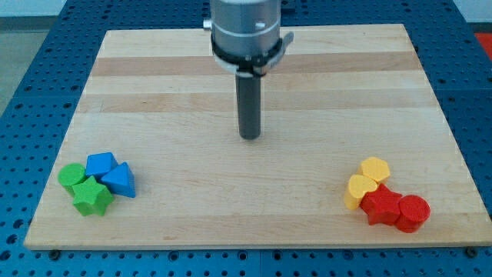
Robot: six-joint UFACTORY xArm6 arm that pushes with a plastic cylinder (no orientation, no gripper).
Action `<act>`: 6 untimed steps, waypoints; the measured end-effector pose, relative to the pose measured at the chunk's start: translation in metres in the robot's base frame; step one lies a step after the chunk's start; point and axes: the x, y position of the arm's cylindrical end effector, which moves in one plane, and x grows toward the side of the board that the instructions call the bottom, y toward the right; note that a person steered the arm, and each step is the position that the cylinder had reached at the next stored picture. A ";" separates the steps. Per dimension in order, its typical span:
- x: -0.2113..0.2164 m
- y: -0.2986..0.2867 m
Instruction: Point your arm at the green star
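Observation:
The green star (92, 197) lies near the board's bottom left corner, in a tight cluster. A green round block (73, 176) touches it on the upper left. A blue block (100, 164) and a blue triangular block (119, 181) sit just right of and above it. My tip (250, 136) rests on the board near the middle, far to the right of and above the green star, touching no block.
At the bottom right are two yellow blocks (375, 168) (357, 188), a red star-like block (380, 205) and a red round block (413, 213), bunched together. The wooden board (254, 85) lies on a blue perforated table.

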 end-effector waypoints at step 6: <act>0.100 -0.063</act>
